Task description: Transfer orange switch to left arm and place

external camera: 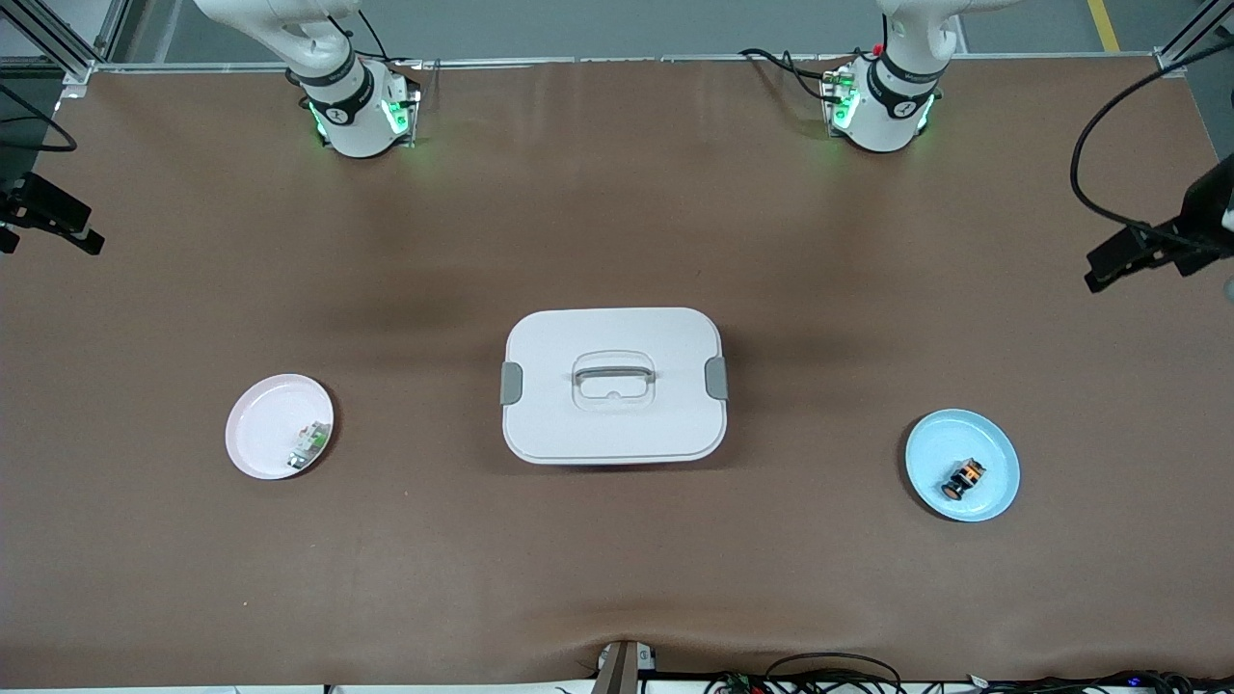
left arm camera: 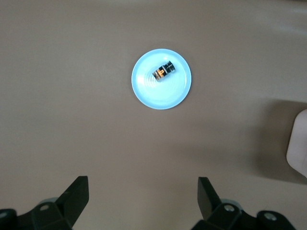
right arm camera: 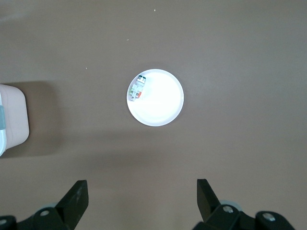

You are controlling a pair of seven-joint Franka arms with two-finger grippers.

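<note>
The orange switch, tiny and black with orange bands, lies on a light blue plate toward the left arm's end of the table. It also shows in the left wrist view, on the plate. My left gripper is open and empty, high above bare table beside that plate. My right gripper is open and empty, high above bare table beside a pink plate. The white box with grey latches and a grey handle stands mid-table between the two plates. In the front view the arms' bases and both grippers show.
The pink plate, toward the right arm's end, holds a small green-and-white component, also seen in the right wrist view. The box's corner shows in the left wrist view and right wrist view. My black grippers hang over both table ends.
</note>
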